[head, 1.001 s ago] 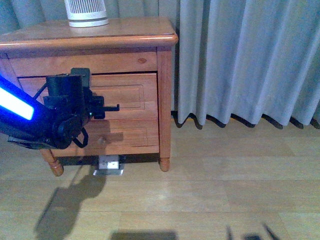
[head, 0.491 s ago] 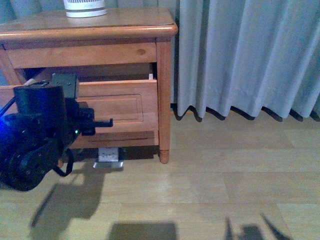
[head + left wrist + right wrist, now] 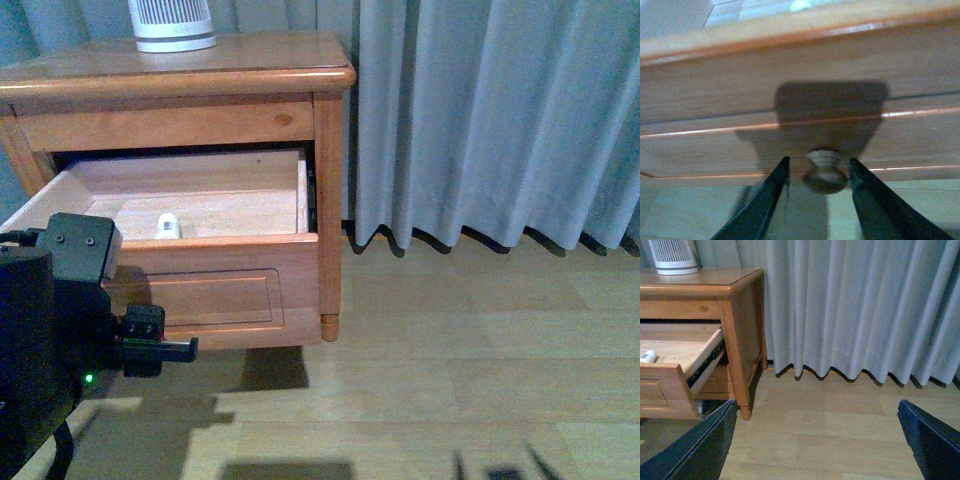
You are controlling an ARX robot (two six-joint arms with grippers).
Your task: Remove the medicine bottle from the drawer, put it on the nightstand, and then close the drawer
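Left gripper (image 3: 819,160): 2 black fingers (image 3: 771,197) are spread apart, 1 on each side of the round wooden knob (image 3: 826,173). The knob is not squeezed; a small gap is seen on 1 side.
Left arm (image 3: 45,340): a big black block is seen low in front of the drawer, with a tiny green light on it.
Right gripper (image 3: 816,405): its 2 dark fingers are held wide apart, with nothing between them. It is kept over the floor, well apart from the nightstand.
Tiny white plastic medicine bottle (image 3: 168,225): it is found inside the drawer, on the pale bottom, close behind the front panel. No gripper is touching it.
Upper orange-brown wooden drawer (image 3: 215,290): it is seen open, sticking far out of the nightstand.
Small orange-brown wooden nightstand (image 3: 200,76): it is placed beside the curtain.
White ribbed device (image 3: 172,24): it is set on the nightstand top, near the back.
Grey curtain (image 3: 480,120): it is hung down to the floor.
Pale wooden floor (image 3: 450,350): dark shadows are seen on it.
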